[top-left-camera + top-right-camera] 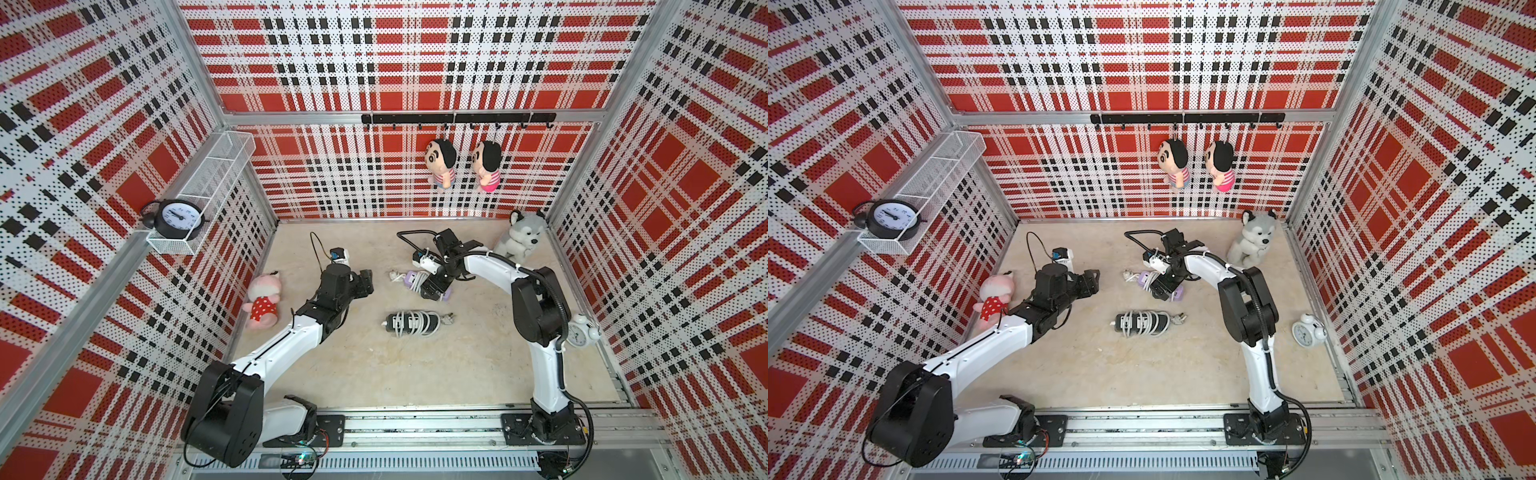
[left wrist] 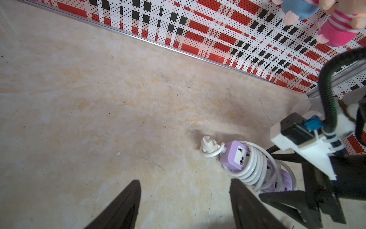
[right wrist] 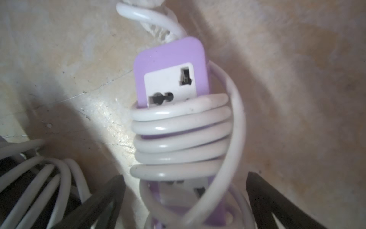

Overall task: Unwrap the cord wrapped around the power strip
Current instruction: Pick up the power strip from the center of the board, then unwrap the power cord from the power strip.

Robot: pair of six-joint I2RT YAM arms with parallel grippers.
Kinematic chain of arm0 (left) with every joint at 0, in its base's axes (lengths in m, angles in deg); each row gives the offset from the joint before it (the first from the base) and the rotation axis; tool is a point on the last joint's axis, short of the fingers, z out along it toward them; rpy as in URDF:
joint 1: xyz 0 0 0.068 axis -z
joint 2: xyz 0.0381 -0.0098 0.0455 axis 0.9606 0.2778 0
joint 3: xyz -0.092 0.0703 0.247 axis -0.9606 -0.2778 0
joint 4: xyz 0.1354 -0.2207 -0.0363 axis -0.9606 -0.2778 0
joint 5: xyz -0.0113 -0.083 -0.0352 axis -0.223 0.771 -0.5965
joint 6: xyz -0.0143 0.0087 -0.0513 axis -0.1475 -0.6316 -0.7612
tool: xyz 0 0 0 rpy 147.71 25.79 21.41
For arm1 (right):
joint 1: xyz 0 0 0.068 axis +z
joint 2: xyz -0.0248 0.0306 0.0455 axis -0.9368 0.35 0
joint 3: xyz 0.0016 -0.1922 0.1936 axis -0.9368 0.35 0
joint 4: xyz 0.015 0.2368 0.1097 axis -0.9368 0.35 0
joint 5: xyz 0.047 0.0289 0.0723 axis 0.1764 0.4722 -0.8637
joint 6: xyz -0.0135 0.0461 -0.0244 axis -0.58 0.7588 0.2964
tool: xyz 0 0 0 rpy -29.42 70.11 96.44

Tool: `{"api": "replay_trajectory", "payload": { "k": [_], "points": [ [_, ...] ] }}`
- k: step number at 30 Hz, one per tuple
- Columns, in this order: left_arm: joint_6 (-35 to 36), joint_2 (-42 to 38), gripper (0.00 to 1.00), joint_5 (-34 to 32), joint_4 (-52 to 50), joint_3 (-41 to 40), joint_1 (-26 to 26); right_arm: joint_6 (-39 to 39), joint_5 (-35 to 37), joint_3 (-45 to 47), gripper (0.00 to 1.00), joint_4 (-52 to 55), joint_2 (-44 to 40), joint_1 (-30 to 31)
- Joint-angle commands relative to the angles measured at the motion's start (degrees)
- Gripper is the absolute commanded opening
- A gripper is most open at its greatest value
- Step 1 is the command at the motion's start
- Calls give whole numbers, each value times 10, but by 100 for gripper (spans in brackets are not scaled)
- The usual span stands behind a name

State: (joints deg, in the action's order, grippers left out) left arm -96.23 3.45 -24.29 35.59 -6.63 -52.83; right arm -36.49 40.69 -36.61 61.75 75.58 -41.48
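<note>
Purple power strip (image 1: 410,276) lies on the table (image 1: 374,374) toward the back, right of centre. White cord (image 3: 178,128) is coiled tight round its middle with one loop slack, plug (image 2: 208,144) on the table just off its end. Right gripper (image 3: 185,176) is over it, jaws wide apart either side of the coils, nothing clamped. Left gripper (image 2: 185,181) is nearby, jaws apart, empty, over bare table. Black power strip (image 1: 411,324) lies nearer the front, also wrapped

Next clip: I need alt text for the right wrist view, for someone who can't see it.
A purple power strip lies on the beige table, its white cord coiled tightly around its middle, one looser loop arching over the coils. The right gripper straddles one end of the strip, jaws open and not visibly touching it.
</note>
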Motion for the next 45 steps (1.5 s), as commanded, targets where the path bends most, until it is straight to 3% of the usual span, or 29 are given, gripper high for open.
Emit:
{"api": "replay_trajectory", "payload": {
  "k": [1,5,14,16,19,24,30,34,36,38,42,45],
  "points": [
    [7,-12,75,-1,2,2,0,-1,40,-19,100,16,27,9],
    [6,-15,74,1,6,1,0,14,71,-47,98,19,56,14],
    [4,-41,72,-2,0,1,-4,31,72,-28,60,-13,39,13],
    [8,-45,72,-1,-3,5,-7,28,67,-29,55,-11,36,13],
    [23,-51,72,-10,-17,21,-7,26,47,-32,54,-4,24,8],
    [11,-57,68,-8,-35,37,-15,26,-28,-22,43,4,-33,-10],
    [4,-55,45,16,-33,55,-15,54,-110,-14,34,34,-102,-29],
    [65,-60,25,15,-42,58,-4,83,-150,-17,32,57,-129,-34],
    [103,-59,23,18,-42,64,12,99,-182,-19,32,73,-140,-38],
    [148,-54,26,25,-38,75,30,104,-209,-17,31,84,-153,-38],
    [205,-29,56,57,-29,110,45,114,-241,-2,29,95,-187,-33],
    [241,-10,65,94,-31,140,46,124,-234,-3,27,121,-197,-29]
  ]
}}
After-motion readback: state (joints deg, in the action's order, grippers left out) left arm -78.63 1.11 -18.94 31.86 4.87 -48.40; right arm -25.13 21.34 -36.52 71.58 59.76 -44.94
